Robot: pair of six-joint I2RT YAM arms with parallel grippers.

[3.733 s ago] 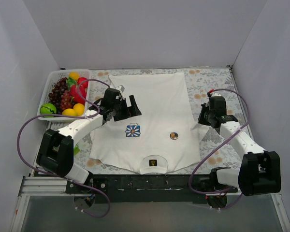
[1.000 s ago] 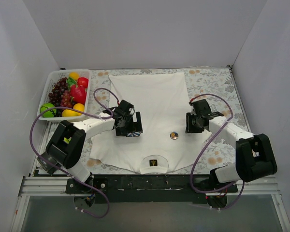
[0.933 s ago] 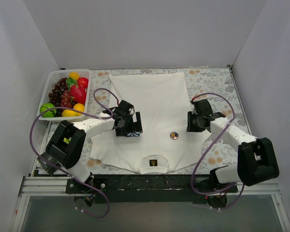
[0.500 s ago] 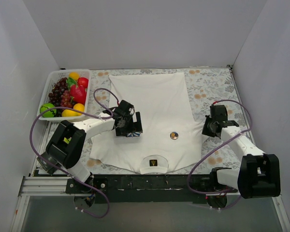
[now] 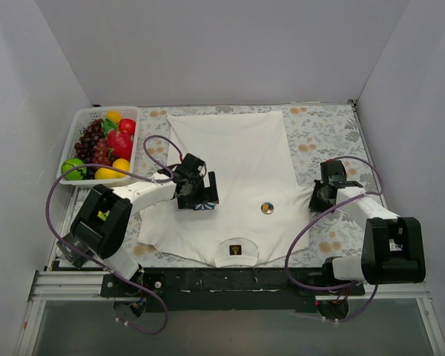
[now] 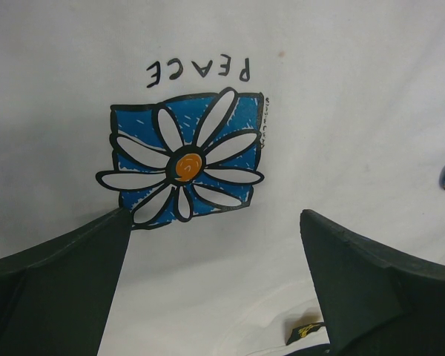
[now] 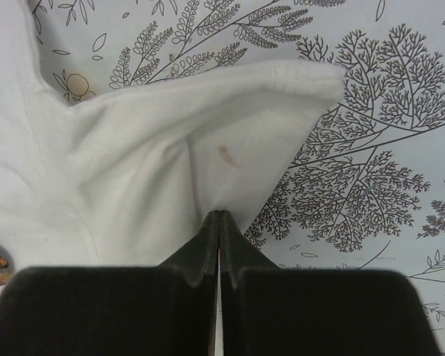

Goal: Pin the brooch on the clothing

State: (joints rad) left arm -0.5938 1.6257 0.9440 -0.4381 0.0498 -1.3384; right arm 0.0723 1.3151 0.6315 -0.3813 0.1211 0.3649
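Steadying the clothing (image 5: 237,148) near the brooch (image 5: 267,208), seemingly, your left fingers (image 6: 52,282) gape empty at the flower print (image 6: 185,165), right fingers (image 7: 133,311) shut at the sleeve (image 7: 208,133).

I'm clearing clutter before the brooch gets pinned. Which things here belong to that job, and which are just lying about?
For the job:
- brooch
- white T-shirt
- left gripper, open over the flower print
- right gripper, shut on the sleeve corner

Lying about:
- white basket
- the fruit in it: grapes, oranges, a green apple
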